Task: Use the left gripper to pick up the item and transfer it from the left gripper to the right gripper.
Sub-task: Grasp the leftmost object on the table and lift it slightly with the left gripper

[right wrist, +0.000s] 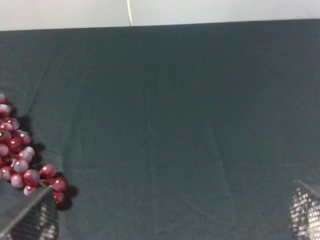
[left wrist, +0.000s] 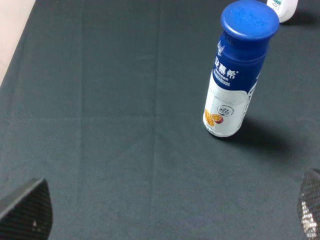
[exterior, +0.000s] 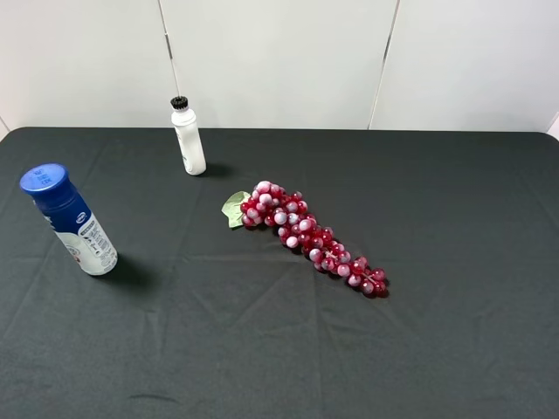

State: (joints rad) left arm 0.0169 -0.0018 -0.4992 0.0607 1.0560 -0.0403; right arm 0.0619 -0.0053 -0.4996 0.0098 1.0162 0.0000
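Note:
The item, a tall canister with a blue cap and white printed label (exterior: 68,220), stands upright on the black cloth at the left. In the left wrist view it (left wrist: 236,75) stands ahead of my left gripper (left wrist: 167,220) and well apart from it. Only the two finger tips (left wrist: 25,210) show, spread wide with nothing between them. My right gripper (right wrist: 167,220) is also open and empty, with its fingertips (right wrist: 30,217) at the frame corners and the grapes showing beside the left one. Neither arm shows in the exterior high view.
A slim white bottle with a black cap (exterior: 188,137) stands at the back left, its base visible in the left wrist view (left wrist: 282,7). A bunch of red grapes (exterior: 306,234) lies mid-table, partly in the right wrist view (right wrist: 20,160). The white wall (exterior: 279,52) bounds the table's far edge.

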